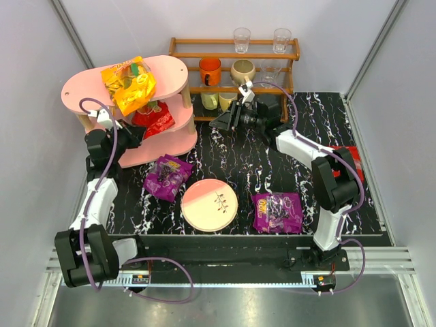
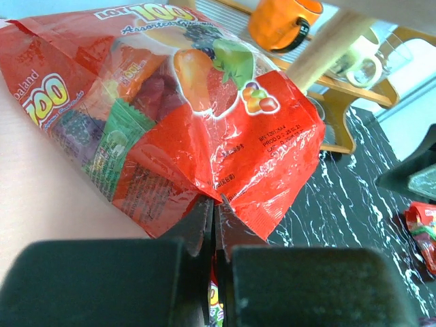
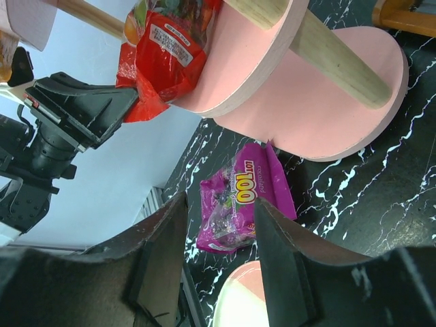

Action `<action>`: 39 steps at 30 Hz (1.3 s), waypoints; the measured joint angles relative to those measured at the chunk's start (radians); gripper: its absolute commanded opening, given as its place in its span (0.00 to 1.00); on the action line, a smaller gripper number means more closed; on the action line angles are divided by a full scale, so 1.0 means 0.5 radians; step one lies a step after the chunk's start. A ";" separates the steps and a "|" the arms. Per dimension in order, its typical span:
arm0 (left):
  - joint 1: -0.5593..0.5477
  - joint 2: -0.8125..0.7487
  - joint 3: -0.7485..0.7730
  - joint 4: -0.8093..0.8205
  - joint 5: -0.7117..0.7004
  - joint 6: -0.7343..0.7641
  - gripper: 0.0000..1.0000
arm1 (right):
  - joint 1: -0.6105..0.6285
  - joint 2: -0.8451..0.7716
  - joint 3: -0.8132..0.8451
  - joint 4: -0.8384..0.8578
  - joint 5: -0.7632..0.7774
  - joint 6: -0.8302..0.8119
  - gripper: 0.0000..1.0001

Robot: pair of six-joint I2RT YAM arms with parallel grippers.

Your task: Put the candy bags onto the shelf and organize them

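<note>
Progress: 2 of 5 bags on shelf (image 1: 174, 68). Orange-yellow bag (image 1: 128, 83) lay on top tier, red bag (image 1: 153, 121) on mid tier. On bench (image 1: 225, 163) w/ plate (image 1: 209, 204): purple bag (image 1: 167, 176) nr shelf, 2nd purple bag (image 1: 278, 211), 2nd red bag (image 1: 354, 163) at R edge, partly hidden.

L fingers (image 2: 197, 225) were pinched together on mid-tier red bag's edge, not yet let go. R fingers (image 3: 160, 259) stood apart, empty.

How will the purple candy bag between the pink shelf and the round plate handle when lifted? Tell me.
Likely floppy: the glossy purple plastic candy bag lies crumpled and lumpy. Probably slippery, judging by its shiny film. Its filling would likely shift and sag under a pinch.
</note>
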 measured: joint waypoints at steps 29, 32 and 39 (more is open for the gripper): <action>0.434 -0.010 0.256 -0.521 0.272 0.239 0.00 | -0.004 0.000 -0.060 0.079 -0.053 0.059 0.53; 0.493 0.007 0.256 -0.528 0.292 0.244 0.00 | -0.005 0.000 -0.069 0.082 -0.053 0.059 0.53; 0.608 0.034 0.257 -0.523 0.330 0.266 0.00 | -0.018 0.000 -0.071 0.082 -0.053 0.059 0.53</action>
